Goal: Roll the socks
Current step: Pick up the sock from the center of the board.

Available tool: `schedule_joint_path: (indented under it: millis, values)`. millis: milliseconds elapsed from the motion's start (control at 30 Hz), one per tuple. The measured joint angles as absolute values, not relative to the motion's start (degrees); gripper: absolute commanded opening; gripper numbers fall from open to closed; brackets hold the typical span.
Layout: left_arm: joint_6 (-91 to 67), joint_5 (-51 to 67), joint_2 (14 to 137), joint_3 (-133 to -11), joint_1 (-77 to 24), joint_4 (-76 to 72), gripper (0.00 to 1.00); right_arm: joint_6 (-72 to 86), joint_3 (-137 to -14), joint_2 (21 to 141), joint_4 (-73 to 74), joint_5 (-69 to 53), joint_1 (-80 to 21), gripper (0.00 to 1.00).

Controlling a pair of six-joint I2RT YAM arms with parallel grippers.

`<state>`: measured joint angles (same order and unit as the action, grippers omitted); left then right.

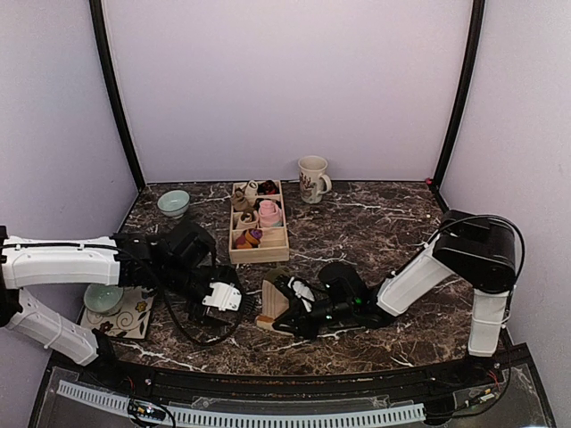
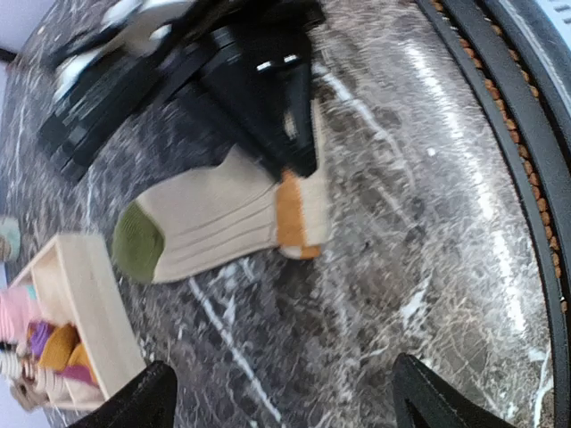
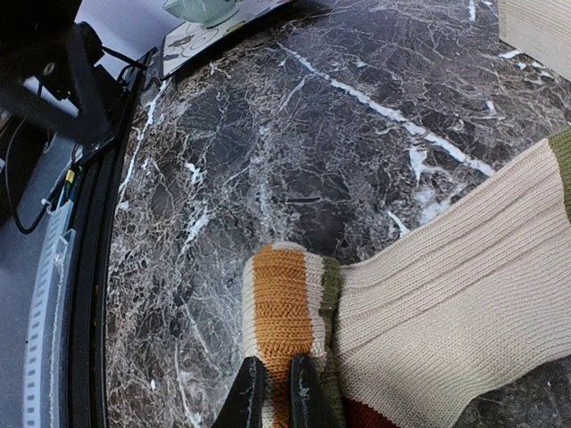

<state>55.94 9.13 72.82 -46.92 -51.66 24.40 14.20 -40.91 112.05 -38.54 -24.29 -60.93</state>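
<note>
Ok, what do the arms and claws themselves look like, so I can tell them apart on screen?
The left arm and right arm match: white shell links joined by black joint housings. The left claw has black fingers; the right claw has black ones too, narrow at the tips. A black cable loops beside the left wrist.

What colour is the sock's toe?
Olive green; the sock is otherwise mostly beige. The left wrist view shows it best.
</note>
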Motion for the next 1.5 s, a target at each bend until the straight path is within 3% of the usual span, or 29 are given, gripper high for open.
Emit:
schedule_joint_path:
  millis: [67,300,467,567,933,1000,1033,1067,1100,1500]
  values:
    - [56.5,9.1,75.5,-46.7,-55.0,22.9,0.64,15.9,-41.0,112.5,-38.9,-26.0,-60.2,0.01]
    - [57.6,6.5,85.8,-46.7,-60.7,13.5,0.63,20.6,-41.0,114.6,-41.6,-30.5,-58.5,0.0]
    - [58.5,5.5,90.3,-48.1,-62.7,10.4,0.44,23.3,-40.9,115.4,-43.3,-32.8,-57.4,0.0]
    - [58.3,4.4,94.8,-50.7,-62.8,10.0,0.22,25.1,-40.9,116.2,-44.9,-34.7,-56.6,0.0]
    - [55.2,1.0,98.2,-54.1,-62.9,11.3,0.2,26.9,-41.0,116.7,-45.3,-36.4,-55.8,0.03]
    - [54.8,1.0,98.1,-53.7,-62.9,10.9,0.02,27.1,-41.0,116.7,-45.3,-36.4,-55.8,0.24]
    - [54.6,0.9,98.0,-53.4,-62.9,10.6,0.0,27.2,-40.9,116.6,-45.3,-36.1,-55.8,0.4]
    - [53.9,0.9,97.9,-53.3,-62.9,10.5,0.0,27.6,-40.8,116.3,-45.2,-35.9,-55.8,0.87]
    - [53.7,1.1,97.9,-53.3,-62.8,10.4,0.0,27.5,-40.3,115.6,-45.4,-35.6,-55.8,0.98]
    - [45.4,16.0,105.4,-63.8,-53.9,19.3,0.0,25.9,-28.5,99.6,-40.1,-12.4,-56.1,0.99]
